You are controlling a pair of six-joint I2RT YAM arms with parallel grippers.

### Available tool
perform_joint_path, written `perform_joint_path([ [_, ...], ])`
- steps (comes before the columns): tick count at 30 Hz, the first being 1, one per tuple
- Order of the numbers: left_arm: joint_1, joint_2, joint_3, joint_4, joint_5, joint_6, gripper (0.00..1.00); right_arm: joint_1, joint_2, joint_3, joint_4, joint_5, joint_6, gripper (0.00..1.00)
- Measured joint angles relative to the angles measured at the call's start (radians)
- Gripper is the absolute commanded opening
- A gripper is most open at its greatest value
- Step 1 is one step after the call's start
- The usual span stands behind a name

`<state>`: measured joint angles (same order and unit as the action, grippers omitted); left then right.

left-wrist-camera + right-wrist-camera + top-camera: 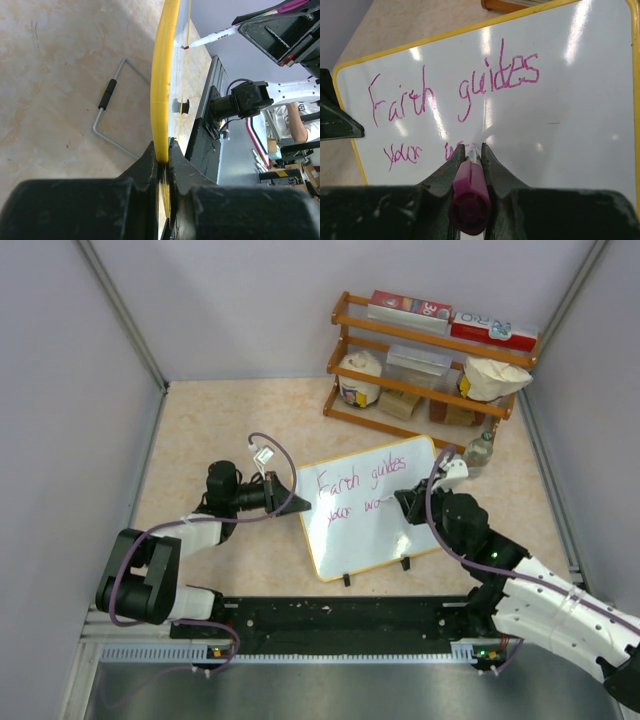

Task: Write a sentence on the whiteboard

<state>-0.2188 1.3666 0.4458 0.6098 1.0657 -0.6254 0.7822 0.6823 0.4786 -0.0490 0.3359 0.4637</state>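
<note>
The whiteboard [375, 540] stands tilted on two black clip feet mid-table, with a yellow frame. The sentence [360, 480] in pink cursive reads "Faith guides" above "your w", clearer in the right wrist view [455, 90]. My left gripper [292, 494] is shut on the board's left edge; the left wrist view shows the yellow frame [164, 90] pinched between the jaws. My right gripper [408, 502] is shut on a pink marker [470, 192], whose tip touches the board at the second line. The marker also shows in the left wrist view [210, 38].
A wooden shelf rack [430, 360] stands at the back right with boxes, a jar and a bag. A small bottle [479, 451] stands by the board's right corner. A wire stand [107, 107] lies on the table behind the board. Grey walls enclose the cell.
</note>
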Motion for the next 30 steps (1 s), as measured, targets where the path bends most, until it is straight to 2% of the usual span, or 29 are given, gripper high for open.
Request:
perform_joint_path([
  [30, 0.0, 0.0, 0.0, -0.001, 0.0, 0.0, 0.0, 0.0, -0.022, -0.014, -0.023, -0.002, 0.002, 0.0],
])
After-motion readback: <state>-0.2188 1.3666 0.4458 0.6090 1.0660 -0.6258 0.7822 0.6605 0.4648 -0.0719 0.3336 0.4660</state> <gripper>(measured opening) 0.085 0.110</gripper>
